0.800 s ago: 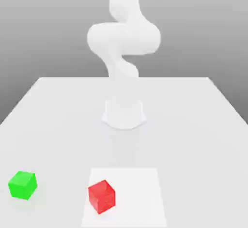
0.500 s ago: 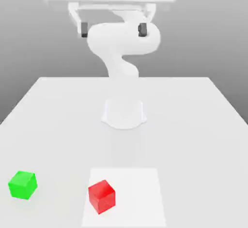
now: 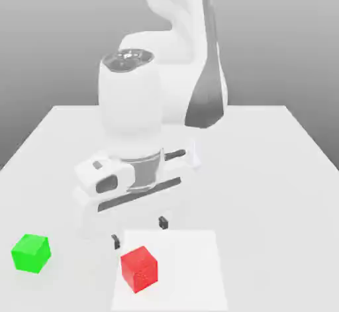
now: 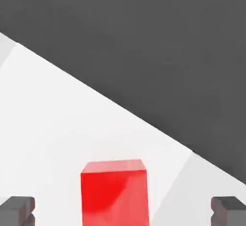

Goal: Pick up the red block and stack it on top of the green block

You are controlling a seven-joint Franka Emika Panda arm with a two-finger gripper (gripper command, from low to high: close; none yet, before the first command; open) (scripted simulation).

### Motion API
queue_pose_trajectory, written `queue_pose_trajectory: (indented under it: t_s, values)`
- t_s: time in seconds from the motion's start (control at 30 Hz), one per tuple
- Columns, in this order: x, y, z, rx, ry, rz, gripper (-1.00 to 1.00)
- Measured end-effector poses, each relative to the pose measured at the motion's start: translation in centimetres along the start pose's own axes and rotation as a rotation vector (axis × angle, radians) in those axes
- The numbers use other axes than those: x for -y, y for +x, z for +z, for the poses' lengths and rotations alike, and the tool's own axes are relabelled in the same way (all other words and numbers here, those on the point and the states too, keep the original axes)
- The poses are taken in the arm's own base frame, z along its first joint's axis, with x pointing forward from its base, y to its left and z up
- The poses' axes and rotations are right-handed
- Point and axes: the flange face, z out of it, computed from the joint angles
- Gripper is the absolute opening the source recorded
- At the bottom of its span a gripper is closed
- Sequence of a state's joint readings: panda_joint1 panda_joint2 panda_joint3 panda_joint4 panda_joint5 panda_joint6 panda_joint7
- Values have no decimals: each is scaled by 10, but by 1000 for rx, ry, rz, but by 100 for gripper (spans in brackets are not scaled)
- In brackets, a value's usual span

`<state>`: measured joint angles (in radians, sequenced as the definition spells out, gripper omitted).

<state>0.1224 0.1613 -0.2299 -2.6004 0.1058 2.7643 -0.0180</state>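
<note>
Exterior view: the pincer (image 3: 140,232), wide open and empty, has dropped from overhead to just above the red block (image 3: 139,269). Grasping it likely comes next.

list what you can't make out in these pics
- Red block: its underside is hidden in the exterior view by the block itself; in the hand view its near part is cut off by the picture's edge.
- Green block: its underside and far faces are hidden in the exterior view by its own body.
- Arm: its upper part is cut off by the exterior view's edge.
</note>
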Motion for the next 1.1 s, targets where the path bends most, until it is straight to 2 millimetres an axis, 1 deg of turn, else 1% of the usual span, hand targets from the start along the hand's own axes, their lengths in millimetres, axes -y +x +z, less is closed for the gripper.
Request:
queue_pose_trajectory:
  t_s: [0.13,0.17,0.33,0.37,0.43,0.57,0.6,0.63,0.73,0.83,0.87,0.9,0.93,1.0,1.03,1.1]
  values:
    - [-1,-2,48,7,-4,-6,0]
    - [-1,-3,54,8,-4,-6,-100]
    - [-1,-3,54,10,-4,-5,-100]
    - [-1,-4,58,10,-3,-5,-100]
    - [-1,-2,45,9,-4,-7,-100]
    - [-1,-2,2,9,-3,-7,-100]
    - [-14,0,-5,9,-4,45,-100]
    - [-35,3,-12,9,-4,122,-100]
    - [-107,5,-25,10,-5,383,-100]
    - [-182,-5,-37,9,-5,653,-100]
    - [-205,-9,-35,8,-5,737,-100]
    - [-217,-11,-28,7,-5,778,-100]
    - [-222,-12,-19,6,-4,799,-100]
    - [-227,-14,5,6,-5,815,-100]
    - [-228,-15,14,7,-5,819,100]
    - [-228,-15,14,7,-5,819,100]
